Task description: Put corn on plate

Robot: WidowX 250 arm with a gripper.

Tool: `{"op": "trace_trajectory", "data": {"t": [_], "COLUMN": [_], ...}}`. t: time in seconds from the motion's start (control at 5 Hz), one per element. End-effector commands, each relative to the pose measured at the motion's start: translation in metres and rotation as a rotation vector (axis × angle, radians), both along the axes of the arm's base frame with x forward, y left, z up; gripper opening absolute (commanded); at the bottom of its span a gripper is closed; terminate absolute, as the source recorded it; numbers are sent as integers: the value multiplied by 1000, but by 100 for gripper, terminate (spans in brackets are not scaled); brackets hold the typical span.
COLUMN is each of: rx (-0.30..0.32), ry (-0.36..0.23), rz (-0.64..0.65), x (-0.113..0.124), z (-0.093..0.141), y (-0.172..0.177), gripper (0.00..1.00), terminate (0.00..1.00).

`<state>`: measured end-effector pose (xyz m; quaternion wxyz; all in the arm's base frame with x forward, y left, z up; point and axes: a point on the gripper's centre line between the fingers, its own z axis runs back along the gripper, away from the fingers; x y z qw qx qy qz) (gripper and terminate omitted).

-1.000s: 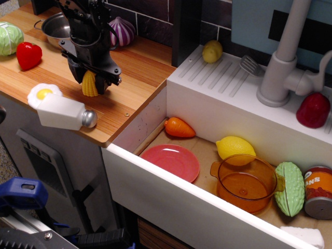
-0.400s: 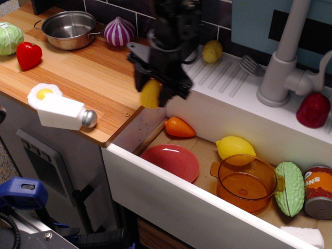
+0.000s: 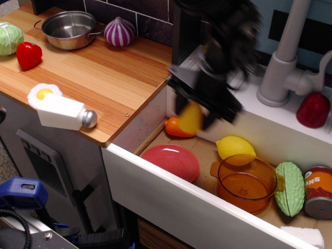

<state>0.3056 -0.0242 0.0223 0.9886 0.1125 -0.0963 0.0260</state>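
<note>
My gripper [image 3: 193, 118] is shut on the yellow corn [image 3: 191, 119] and holds it in the air over the sink, just above and right of the pink-red plate [image 3: 171, 161]. The arm is blurred with motion. The plate lies flat on the sink floor at the left, with nothing on it. An orange carrot [image 3: 175, 128] lies behind the plate, partly hidden by the corn.
In the sink lie a smooth lemon [image 3: 234, 147], a transparent orange pot [image 3: 246, 182], a green gourd [image 3: 289, 188] and a can [image 3: 318, 191]. The white sink front wall [image 3: 171, 197] rises before the plate. On the counter stand a fried egg [image 3: 43, 94], salt shaker [image 3: 65, 113] and steel pot [image 3: 69, 29].
My gripper has carried the corn from above the wooden counter rightward, past the counter edge, and down over the sink near the plate.
</note>
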Motion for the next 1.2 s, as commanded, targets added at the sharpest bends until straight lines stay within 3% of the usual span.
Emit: {"op": "trace_trajectory", "data": {"t": [0.0,0.4,0.6,0.8,1.0], "rx": [-46,-102,-74,-89,-89], "ry": [-50,-79,-108,-126,-126], "rz": [1,0,-22,-74,-74], "x": [-4,-10,-15,-15,-15], "z": [-31,-57,-62,-63,-63], "y": [5,16,20,25,25], "gripper": [0,0,0,100,100], "terminate": [0,0,0,0,0]}}
